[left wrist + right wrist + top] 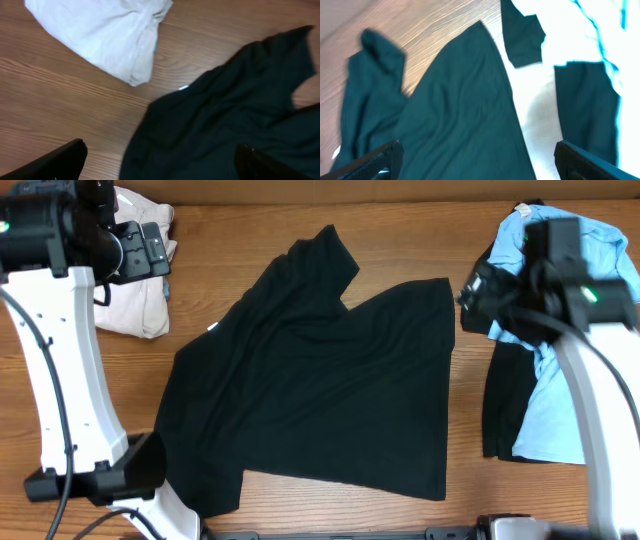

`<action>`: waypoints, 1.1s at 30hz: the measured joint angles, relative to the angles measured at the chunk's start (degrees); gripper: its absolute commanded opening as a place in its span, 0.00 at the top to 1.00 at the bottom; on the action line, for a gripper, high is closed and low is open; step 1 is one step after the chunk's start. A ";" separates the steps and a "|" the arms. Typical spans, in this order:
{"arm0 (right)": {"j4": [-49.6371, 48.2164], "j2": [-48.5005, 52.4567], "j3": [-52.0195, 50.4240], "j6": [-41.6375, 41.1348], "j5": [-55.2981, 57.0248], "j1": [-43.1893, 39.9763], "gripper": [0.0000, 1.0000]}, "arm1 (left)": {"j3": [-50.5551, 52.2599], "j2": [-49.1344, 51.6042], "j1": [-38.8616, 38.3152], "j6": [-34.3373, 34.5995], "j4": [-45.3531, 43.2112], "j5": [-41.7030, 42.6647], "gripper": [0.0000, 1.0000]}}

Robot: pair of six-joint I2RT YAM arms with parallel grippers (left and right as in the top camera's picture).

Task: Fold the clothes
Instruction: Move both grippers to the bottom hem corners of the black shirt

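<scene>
Black and matte, the T-shirt [320,380] lies spread but rumpled in the middle of the wooden table [300,220], with one sleeve pointing toward the far edge. Just to its right we see a light blue tee [555,410] heaped over another black garment [503,405]. To its left lie folded beige trousers [135,300]. The left gripper [160,162] hangs by the trousers and the right gripper [480,160] by the shirt's far right corner. Both have their fingers spread wide and hold nothing.
</scene>
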State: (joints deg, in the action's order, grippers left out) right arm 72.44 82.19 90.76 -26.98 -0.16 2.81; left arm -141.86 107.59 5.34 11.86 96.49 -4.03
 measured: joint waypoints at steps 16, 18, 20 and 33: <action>3.54 -13.14 -27.06 -3.74 -3.43 7.06 0.00 | 45.92 -33.64 -6.91 14.99 -6.67 -1.40 0.11; 1.81 -13.16 -29.81 -4.04 -3.93 7.08 0.00 | 55.67 -38.80 -7.13 19.61 -9.51 -2.05 0.11; 1.09 -13.16 -31.21 -4.22 -4.11 7.08 0.00 | 63.91 -42.56 -7.13 24.11 -11.58 -2.49 0.12; -0.85 -13.16 -31.69 -4.33 -4.33 7.08 0.00 | 100.59 -49.13 -7.13 42.93 -28.79 -1.79 0.09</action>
State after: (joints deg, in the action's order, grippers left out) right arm 71.59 69.04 59.07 -31.31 -4.49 9.89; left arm -41.28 58.46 -1.78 54.78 67.70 -5.82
